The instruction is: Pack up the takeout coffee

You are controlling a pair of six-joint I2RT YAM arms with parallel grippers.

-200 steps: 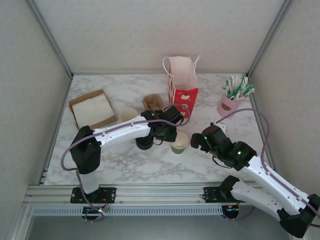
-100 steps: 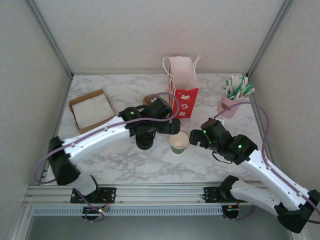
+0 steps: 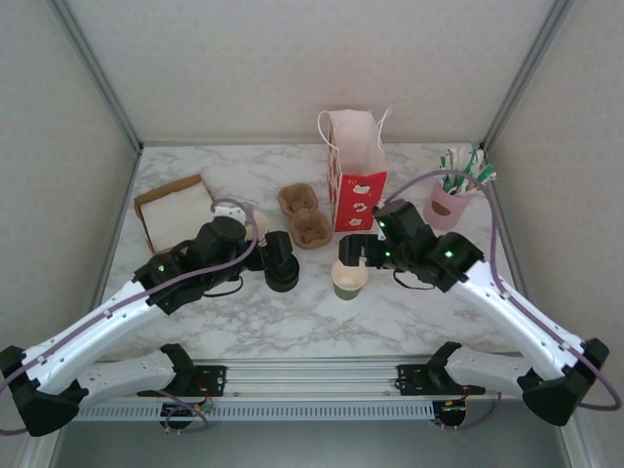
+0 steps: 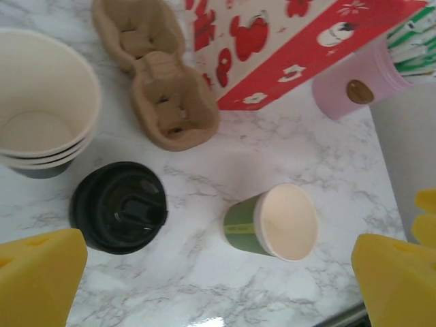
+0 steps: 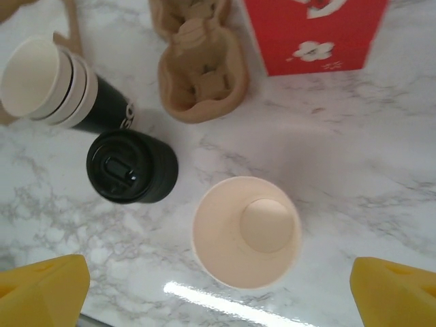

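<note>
Just below right tool (image 3: 355, 250) | green cup (image 3: 350, 278) upright, untouched | jaws spread

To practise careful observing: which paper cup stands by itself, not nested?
The green-sided cup, lidless, near the red bag; the other cups sit nested in one stack.

Grey veins are running through the white marble tabletop (image 3: 292, 322). The small olive-green paper cup (image 4: 240, 226) is showing a paler green band and a cream inside. The red paper bag (image 4: 272, 75) is wearing white prints; the moulded pulp cup carrier (image 4: 170, 95) is looking tan.
</note>
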